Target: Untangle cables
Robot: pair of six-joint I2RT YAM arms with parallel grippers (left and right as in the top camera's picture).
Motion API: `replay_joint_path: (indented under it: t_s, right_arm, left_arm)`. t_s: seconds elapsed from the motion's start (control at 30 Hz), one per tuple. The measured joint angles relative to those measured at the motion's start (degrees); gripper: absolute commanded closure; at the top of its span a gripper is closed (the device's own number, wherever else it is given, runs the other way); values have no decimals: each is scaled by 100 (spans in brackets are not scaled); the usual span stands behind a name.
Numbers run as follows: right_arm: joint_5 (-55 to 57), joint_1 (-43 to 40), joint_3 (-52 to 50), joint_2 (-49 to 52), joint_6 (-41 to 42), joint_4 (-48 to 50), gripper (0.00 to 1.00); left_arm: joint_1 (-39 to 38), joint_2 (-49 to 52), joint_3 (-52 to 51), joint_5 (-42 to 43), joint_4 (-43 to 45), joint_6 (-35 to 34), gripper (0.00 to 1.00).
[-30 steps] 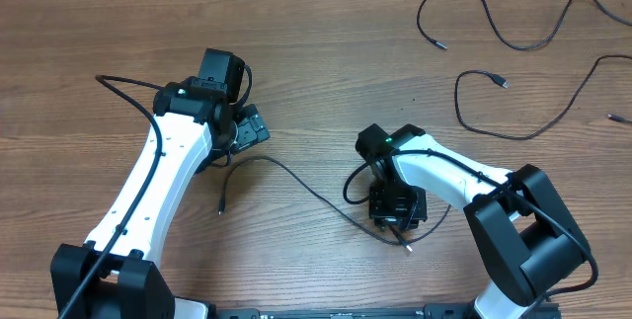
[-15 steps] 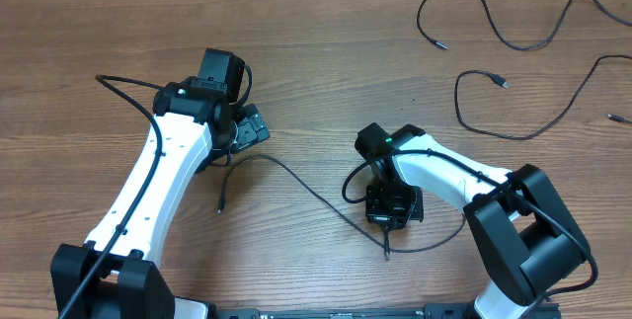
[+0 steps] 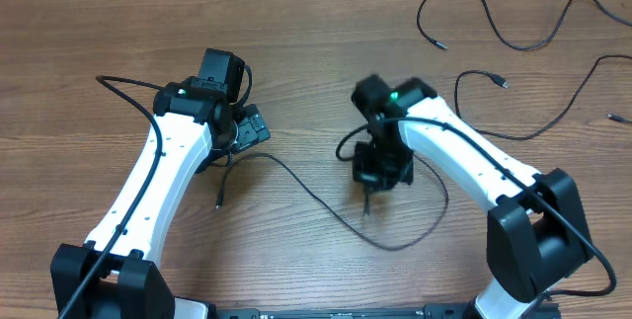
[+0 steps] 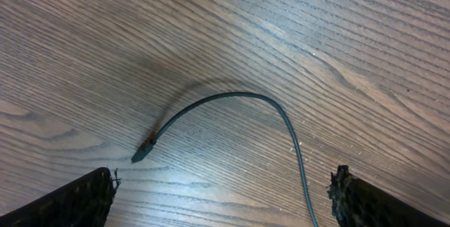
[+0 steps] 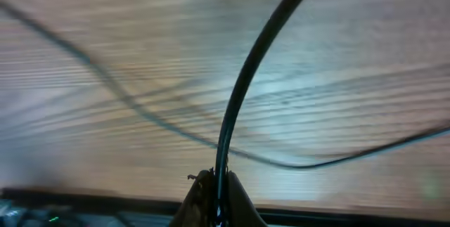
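Pinching cable (image 3: 296, 175) tight in right gripper (image 5: 215, 189), with slack (image 3: 392, 246) looped just below it and far plug (image 4: 141, 155) well left of it by wide-spread left gripper (image 3: 249, 131). Could slip from that thin pinch, or snag loop on wrist, if yanked.

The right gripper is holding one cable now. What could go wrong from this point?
1. The right gripper pinches the held cable only at its tips, so it may slip out under a pull.
2. The cable's plug end lies free under the open left gripper; pulling may drag it away.
3. The loose cables lie near; the held one may land across them.
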Motion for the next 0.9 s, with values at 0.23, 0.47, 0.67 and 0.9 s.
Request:
replay_joint_path:
  t_s: [0.23,0.47,0.67,0.9]
  right_arm:
    - [157,-413,643,-120,389,-190,96]
    - [603,-1469,662,-780,507,-634,96]
    - [844,-2638,667,-1115,297,-929,96]
    - [975,-3952,669,-1134,55,-1213,97]
  left_arm:
    - [0,0,0,2,-13,0,1]
    - [0,0,-2,2,-24,0,1]
    - [0,0,-2,2,-24,0,0]
    - [0,0,-2,4,-24,0,0]
